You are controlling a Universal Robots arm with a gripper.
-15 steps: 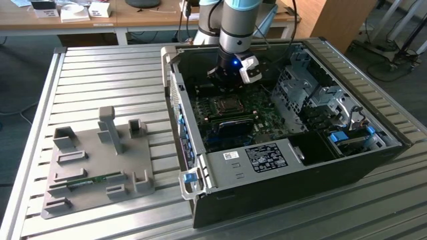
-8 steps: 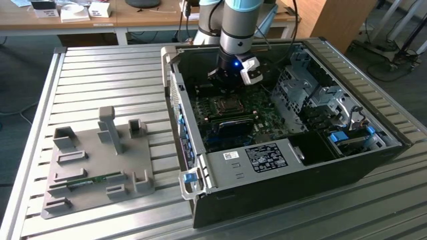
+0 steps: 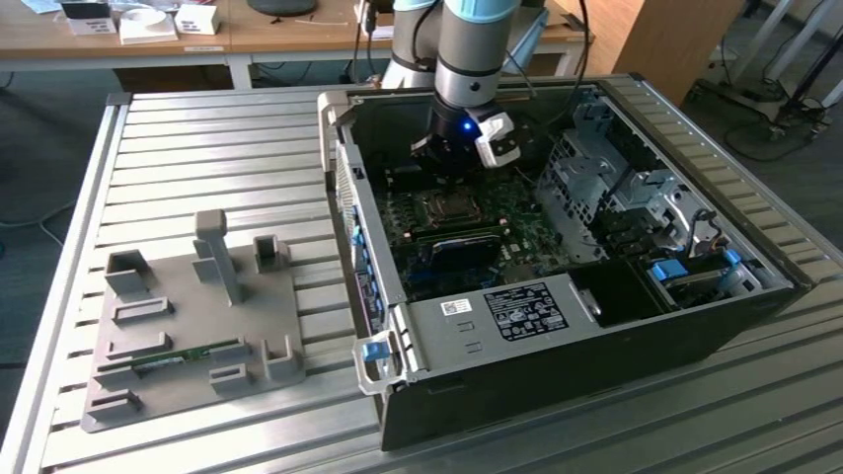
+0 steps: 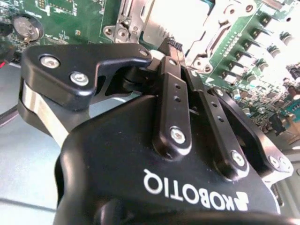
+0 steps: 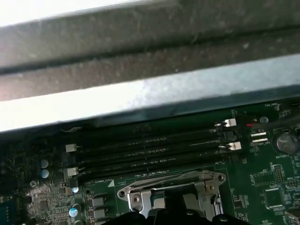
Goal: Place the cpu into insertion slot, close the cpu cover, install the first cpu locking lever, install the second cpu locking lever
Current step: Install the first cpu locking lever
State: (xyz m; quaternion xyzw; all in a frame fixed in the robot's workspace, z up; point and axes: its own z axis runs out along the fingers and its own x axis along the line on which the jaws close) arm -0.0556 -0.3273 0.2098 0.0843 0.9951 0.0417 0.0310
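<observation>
Open computer case (image 3: 579,326) lies on its side on a slatted metal table (image 3: 211,148); arm comes down into the far end of the case, close to the case's far wall. Tight quarters there: in the first wrist view a grey case wall (image 5: 150,93) runs right behind four long black memory slots (image 5: 150,150), which sit just beside the socket. In the exterior view a drive cage (image 3: 619,188) closes off the exterior view's right, the case's side rim (image 3: 345,197) closes the exterior view's left, and a power supply with a label (image 3: 527,311) blocks the near end. Freest room is straight up through the open side.

Gripper (image 4: 172,47) has its two black fingers pressed together, no gap seen between them, nothing visibly pinched. Fingertips sit right at the edge of the insertion slot (image 4: 187,28), against the silvery metal there; actual contact can't be confirmed. The bright metal inside the socket area is washed out in the second wrist view, so cpu versus cpu cover can't be separated there. In the first wrist view the cpu cover (image 5: 173,187) looks like a silvery frame lying flat over the socket, screws at its corners, green motherboard (image 5: 262,187) all round, the gripper's dark body just below it. In the exterior view the socket (image 3: 452,205) lies directly under the gripper, just toward the near side.

A grey fixture tray (image 3: 185,326) sits on the table at the exterior view's left, well apart from the case.
</observation>
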